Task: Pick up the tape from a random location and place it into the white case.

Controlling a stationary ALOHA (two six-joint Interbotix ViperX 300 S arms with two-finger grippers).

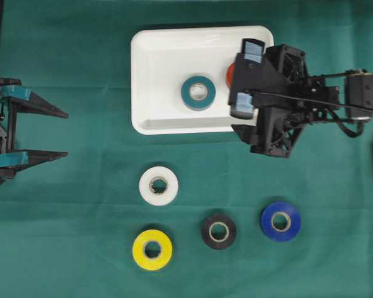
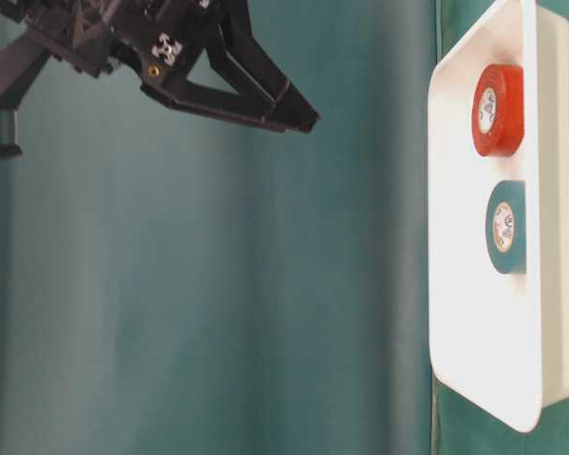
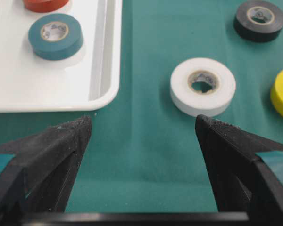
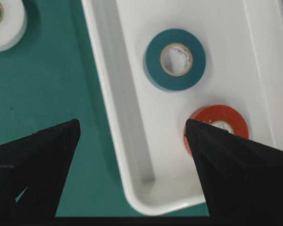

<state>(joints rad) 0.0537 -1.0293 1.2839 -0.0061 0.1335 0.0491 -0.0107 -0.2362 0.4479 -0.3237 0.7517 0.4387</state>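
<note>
Right gripper (image 1: 241,121) hangs over the near-side edge of the white case (image 1: 150,49) in the overhead view, jaws spread wide and empty, most likely because a roll has just been let go there. Under its body peeks the red tape (image 1: 229,76); further inward in the case lies the teal tape (image 1: 198,92). Outside the case, on the green cloth (image 1: 81,198), four rolls wait in a loose arc: white tape (image 1: 158,185), yellow tape (image 1: 152,249), black tape (image 1: 219,231) and blue tape (image 1: 280,221). Far across the table the left gripper (image 1: 59,133) sits parked, jaws wide and holding nothing, seemingly kept clear of the work.

From table level, the right gripper (image 2: 308,118) is well above the case (image 2: 455,190), apart from both rolls inside it.

Seen from the left wrist, the open fingertips (image 3: 75,129) frame bare cloth; the white roll (image 3: 203,86) lies just ahead, the case corner (image 3: 106,92) off to one side.

Through the right wrist camera, the fingertips (image 4: 66,132) straddle the case wall (image 4: 108,108): red roll (image 4: 217,120) by one tip, teal roll (image 4: 175,59) further ahead. Two rolls are placed; four remain, I judge.
</note>
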